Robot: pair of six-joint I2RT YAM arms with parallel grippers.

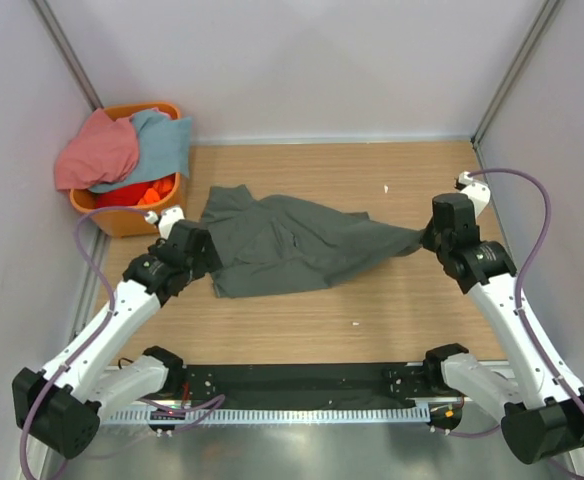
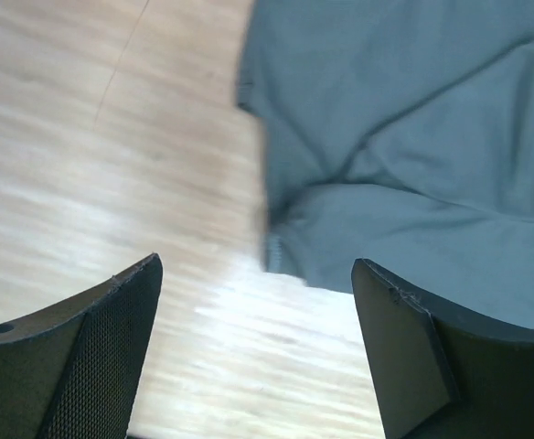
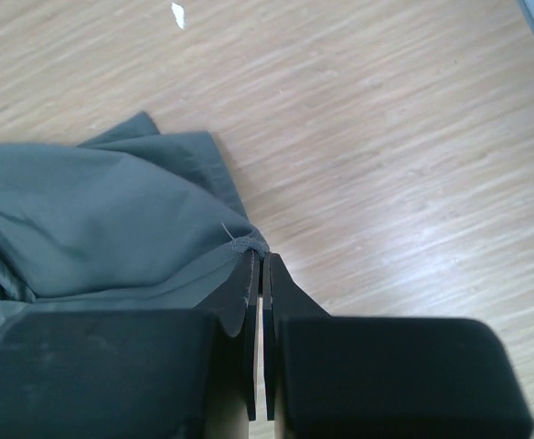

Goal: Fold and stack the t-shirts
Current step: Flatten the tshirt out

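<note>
Right fingers (image 3: pixel 281 293) pinch the grey t-shirt (image 3: pixel 93 210), its caught edge visible.

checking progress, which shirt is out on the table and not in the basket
The dark grey t-shirt: it lies rumpled on the table, one edge pinched by the right gripper. The salmon-pink shirt and light blue shirt sit in the orange basket.

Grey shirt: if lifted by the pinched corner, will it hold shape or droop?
Probably floppy: the grey shirt lies wrinkled and tapers to a point at the right gripper, so lifting there would likely leave the rest dangling. Pushed on the smooth table, it would likely bunch rather than slide whole.
</note>
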